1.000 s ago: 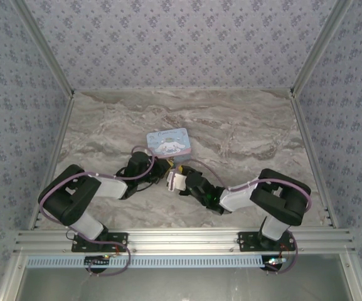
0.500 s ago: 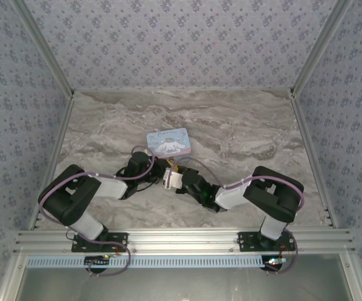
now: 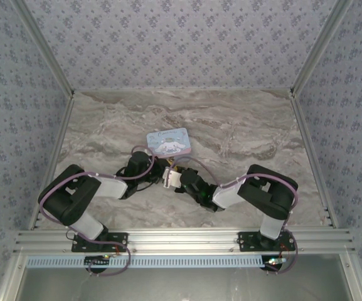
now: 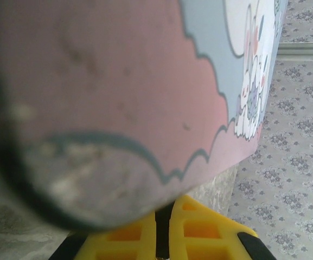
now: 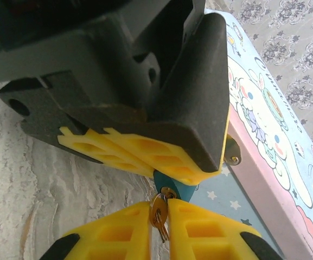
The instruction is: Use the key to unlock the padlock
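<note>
Pinching the key between its yellow pads, the right gripper sits just in front of the tin. Its jaws are drawn narrow, with the small brassy key filling the slit between them. The key's upper end touches the underside of the padlock. Only a sliver of the padlock's teal body shows, close against the tin's near wall. I cannot tell whether the key is seated in the keyway or only resting at its mouth.

Just beyond, the left gripper is clamped on the padlock from above, pads pressed together so that only the lock's lower edge pokes out. A small metal hasp on the tin's wall lies just beside that grip. The tin rests flat on the marble table.

The step in hand looks like the key being taken up at the lock, ahead of the turn. The next move likely calls for the right wrist to twist about the key's own line while the left holds the body firm. If the key is not fully home, a short push toward the tin should come first. The key is slim, so a slack pinch could let it slip.
</note>
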Controlling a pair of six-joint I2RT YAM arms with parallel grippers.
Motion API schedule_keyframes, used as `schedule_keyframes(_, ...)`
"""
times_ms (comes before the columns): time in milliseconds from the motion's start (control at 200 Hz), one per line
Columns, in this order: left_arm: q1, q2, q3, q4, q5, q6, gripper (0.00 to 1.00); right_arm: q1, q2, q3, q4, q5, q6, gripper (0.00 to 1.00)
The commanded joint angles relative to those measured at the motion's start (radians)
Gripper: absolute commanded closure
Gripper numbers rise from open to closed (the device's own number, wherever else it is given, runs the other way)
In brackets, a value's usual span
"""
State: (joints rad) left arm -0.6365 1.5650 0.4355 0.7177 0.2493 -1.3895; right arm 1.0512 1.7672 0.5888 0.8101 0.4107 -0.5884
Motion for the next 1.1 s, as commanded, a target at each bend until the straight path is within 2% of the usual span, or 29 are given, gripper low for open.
schedule_keyframes(0,-0.006,-0.011,0.028,0.025,0.030,-0.005,0.92,-0.011,0.021,0.027,0.048,0.032,0.032,0.86)
schedule_keyframes(140,-0.006,-0.006,0.028,0.028,0.031,-0.007,0.92,-0.020,0.016,0.027,0.057,0.043,0.071,0.90)
schedule_keyframes(295,-0.006,0.000,0.028,0.032,0.031,-0.011,0.92,-0.020,-0.008,0.029,0.035,0.061,0.167,0.99)
schedule_keyframes(430,-0.006,0.010,0.028,0.046,0.031,-0.016,0.92,-0.022,-0.037,0.044,-0.020,0.109,0.402,1.00)
schedule_keyframes(600,-0.005,0.020,0.028,0.053,0.032,-0.020,0.92,-0.019,-0.045,0.035,-0.045,0.110,0.681,1.00)
schedule_keyframes(839,-0.006,0.023,0.025,0.048,0.027,-0.013,0.91,-0.019,-0.054,0.022,-0.099,0.114,0.840,1.00)
schedule_keyframes(1099,-0.006,-0.005,0.010,0.033,0.013,0.000,0.81,-0.053,-0.070,-0.036,-0.070,-0.055,1.002,1.00)
